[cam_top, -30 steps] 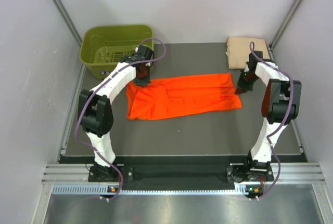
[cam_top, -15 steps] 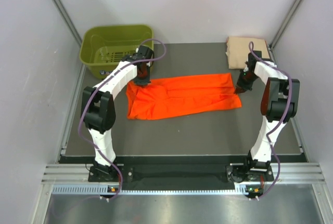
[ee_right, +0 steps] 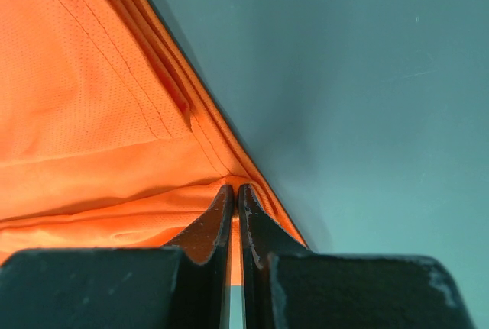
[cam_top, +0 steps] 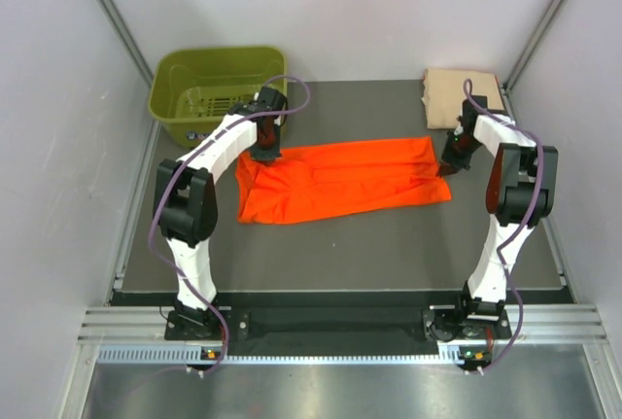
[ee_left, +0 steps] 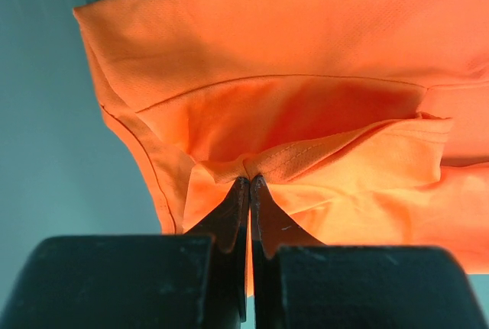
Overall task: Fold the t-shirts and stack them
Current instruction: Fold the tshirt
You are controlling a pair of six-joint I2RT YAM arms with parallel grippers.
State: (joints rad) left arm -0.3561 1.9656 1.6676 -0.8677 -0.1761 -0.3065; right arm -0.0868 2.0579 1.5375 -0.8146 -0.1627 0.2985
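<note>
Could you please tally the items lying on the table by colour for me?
orange shirt: 1
tan shirt: 1
green basket: 1
Total: 3

The orange t-shirt is soft matt cloth (a fine dotted knit, stitched hems); the basket looks smooth plastic, the table dull and matt.

Dark table, orange shirt, peach shirt, green basket
</note>
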